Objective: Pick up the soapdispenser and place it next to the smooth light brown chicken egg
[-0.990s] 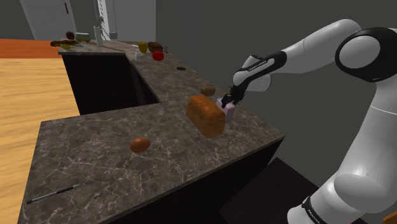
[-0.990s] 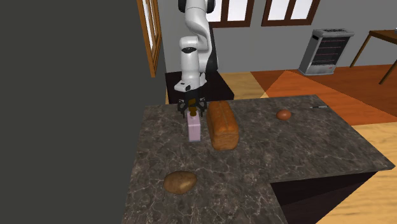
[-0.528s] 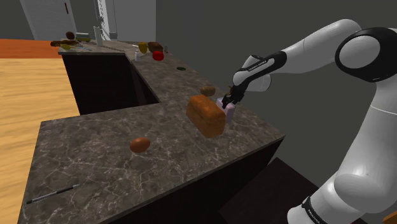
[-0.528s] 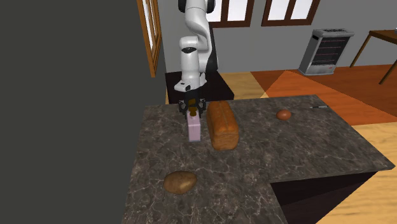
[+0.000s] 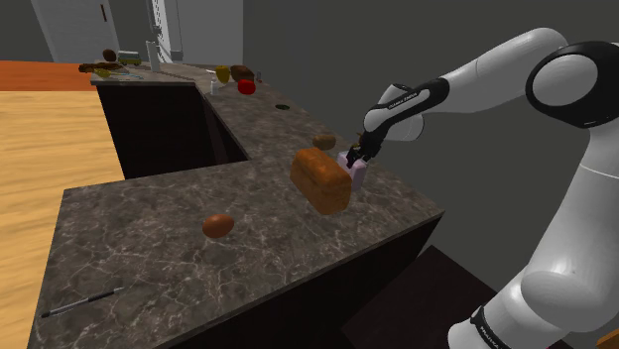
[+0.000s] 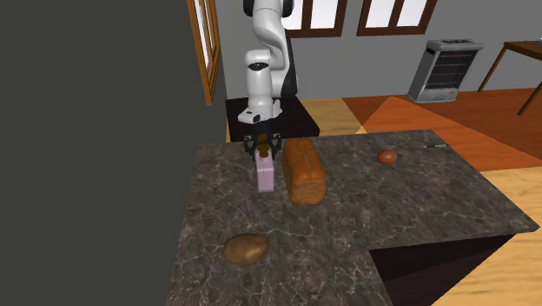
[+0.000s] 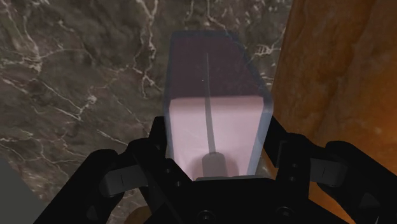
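Soap dispenser (image 7: 213, 108) | pink, upright on worktop (image 5: 149, 228), just beside bread loaf (image 5: 320, 179) | gripper (image 7: 215, 140) over its top, fingers clasping both sides | grasp looks made, lift not yet begun | brown egg (image 5: 218, 225) well apart, beyond loaf | left: lift, carry, set down by egg

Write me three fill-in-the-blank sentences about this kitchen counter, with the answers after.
The gripper sits over the top of the ____. The bread loaf lies between the soap dispenser and the ____. The potato rests on the dark marbled ____.
Missing words: soap dispenser; egg; countertop.
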Motion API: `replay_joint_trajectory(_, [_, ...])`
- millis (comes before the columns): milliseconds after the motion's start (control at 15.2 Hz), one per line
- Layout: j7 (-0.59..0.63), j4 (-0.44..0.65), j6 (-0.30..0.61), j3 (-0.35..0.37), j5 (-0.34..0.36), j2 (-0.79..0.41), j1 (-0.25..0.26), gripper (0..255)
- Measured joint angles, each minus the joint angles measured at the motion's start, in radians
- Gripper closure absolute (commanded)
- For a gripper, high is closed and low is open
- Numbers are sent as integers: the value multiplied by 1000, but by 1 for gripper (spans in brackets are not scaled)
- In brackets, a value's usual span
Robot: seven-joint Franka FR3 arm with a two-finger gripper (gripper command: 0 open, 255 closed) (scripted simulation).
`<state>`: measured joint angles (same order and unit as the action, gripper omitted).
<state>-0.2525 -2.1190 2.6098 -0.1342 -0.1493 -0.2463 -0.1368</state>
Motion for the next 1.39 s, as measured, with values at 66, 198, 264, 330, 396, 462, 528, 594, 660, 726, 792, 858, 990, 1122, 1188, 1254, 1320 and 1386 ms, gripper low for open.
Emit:
replay_joint_trajectory(66, [1, 3, -9, -1, 2, 6, 0, 255])
replay_joint_trajectory(198, [7, 12, -33, -4, 10, 22, 2, 255])
replay_joint_trajectory(264, [11, 16, -43, -5, 13, 27, 3, 255])
replay_joint_trajectory(330, [13, 17, -56, -7, 17, 40, 4, 255])
replay_joint_trajectory(396, [18, 20, -70, -8, 22, 51, 5, 255])
replay_joint_trajectory(462, [20, 27, -81, -9, 25, 56, 5, 255])
replay_joint_trajectory(528, [24, 30, -92, -10, 28, 64, 7, 255])
replay_joint_trajectory(594, [26, 32, -102, -11, 31, 72, 7, 255])
replay_joint_trajectory(660, [27, 38, -115, -12, 34, 79, 7, 255])
replay_joint_trajectory(726, [32, 45, -125, -12, 37, 83, 8, 255])
replay_joint_trajectory(792, [32, 51, -138, -13, 39, 89, 7, 255])
replay_joint_trajectory(858, [32, 60, -153, -15, 41, 95, 7, 255])
replay_joint_trajectory(990, [39, 71, -178, -15, 48, 110, 8, 255])
replay_joint_trajectory(1122, [45, 78, -200, -16, 54, 125, 10, 255])
replay_joint_trajectory(1188, [49, 86, -212, -16, 56, 129, 11, 255])
replay_joint_trajectory(1254, [51, 95, -226, -16, 59, 134, 11, 255])
replay_joint_trajectory(1320, [53, 107, -239, -17, 60, 136, 11, 255])
replay_joint_trajectory(1386, [53, 112, -253, -17, 62, 144, 11, 255])
